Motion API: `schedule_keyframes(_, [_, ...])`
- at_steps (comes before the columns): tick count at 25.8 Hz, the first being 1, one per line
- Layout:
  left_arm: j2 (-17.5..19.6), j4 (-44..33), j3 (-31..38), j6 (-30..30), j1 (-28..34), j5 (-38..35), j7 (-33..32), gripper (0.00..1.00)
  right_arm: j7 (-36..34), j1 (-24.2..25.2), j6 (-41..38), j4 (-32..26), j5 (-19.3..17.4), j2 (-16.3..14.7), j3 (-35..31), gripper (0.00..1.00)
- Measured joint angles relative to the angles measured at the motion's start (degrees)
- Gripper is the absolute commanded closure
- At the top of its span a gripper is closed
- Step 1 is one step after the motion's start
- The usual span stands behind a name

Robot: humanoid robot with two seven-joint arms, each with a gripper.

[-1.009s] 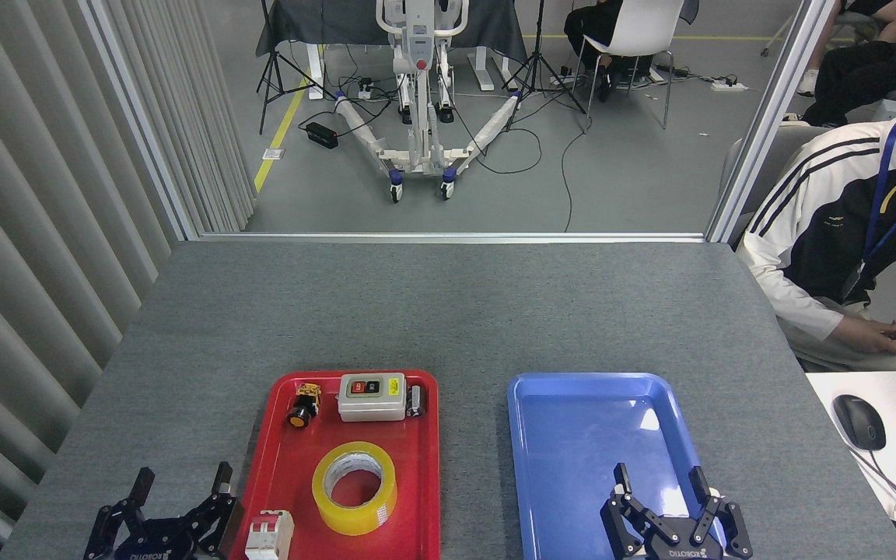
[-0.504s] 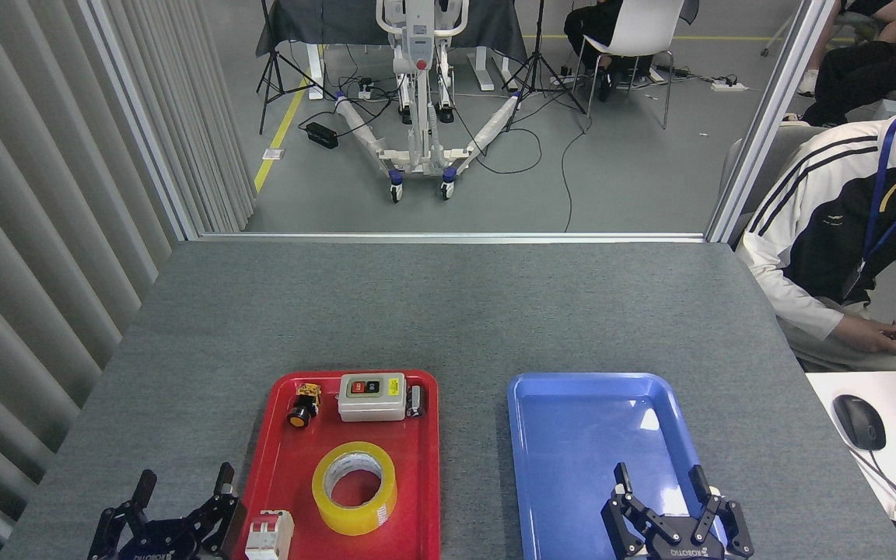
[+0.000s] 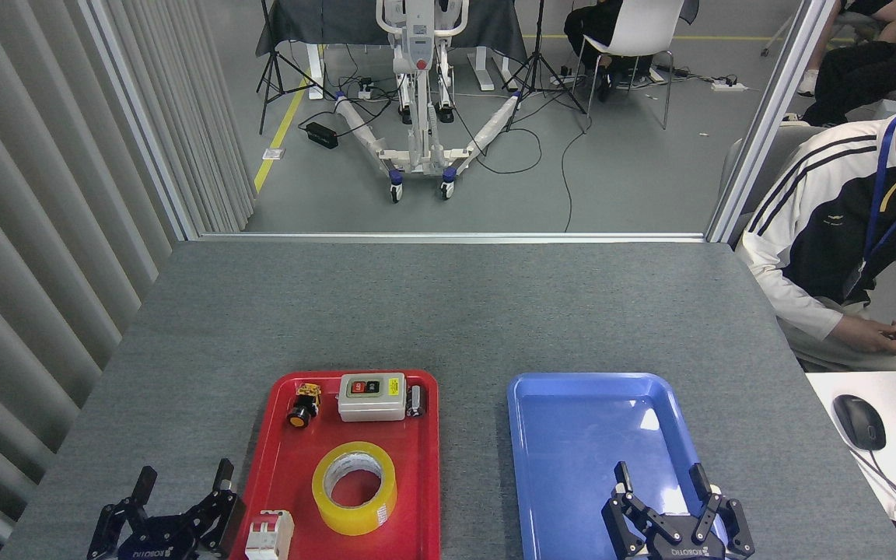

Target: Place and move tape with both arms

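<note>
The yellow tape roll (image 3: 354, 488) lies flat in the red tray (image 3: 425, 467), near its front half, white core facing up. My left gripper (image 3: 181, 481) is at the bottom left, just outside the tray's left rim and left of the tape, fingers spread open and empty. My right gripper (image 3: 659, 477) hovers over the front part of the blue tray (image 3: 557, 397), also open with nothing in it. Both grippers are well apart from the tape.
The red tray also holds a grey switch box (image 3: 371, 397), a small yellow-tipped push button (image 3: 303, 406) and a white breaker (image 3: 271, 535). A person (image 3: 845, 233) sits at the table's right side. A mouse (image 3: 859, 421) lies on a white desk.
Neither gripper has moved. The tape has not moved.
</note>
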Motion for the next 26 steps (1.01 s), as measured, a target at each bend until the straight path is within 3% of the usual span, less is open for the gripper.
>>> schedule_keyframes(11, [1.5, 0.6, 0.0, -2.2, -1.1, 0.4, -0.2, 0.0, -0.5, 0.1, 0.2, 0.0, -0.1, 0.0, 0.1, 0.0])
schedule_keyframes(15, [1.9, 2.8, -1.1, -2.7, -4.3, 1.3, -3.1, 0.0, -0.5, 0.1, 0.3, 0.0, 0.0, 0.0, 0.1, 0.0])
schedule_keyframes(19, [2.7, 3.3, -3.2, -3.1, -8.9, 1.6, -13.0, 0.0, -0.6, 0.1, 0.3, 0.0, 0.0, 0.0, 0.1, 0.0])
schedule_keyframes(26, [3.6, 2.9, -7.5, -3.7, -14.7, 1.7, -39.6, 0.0, -0.6, 0.2, 0.3, 0.0, 0.0, -0.1, 0.1, 0.0])
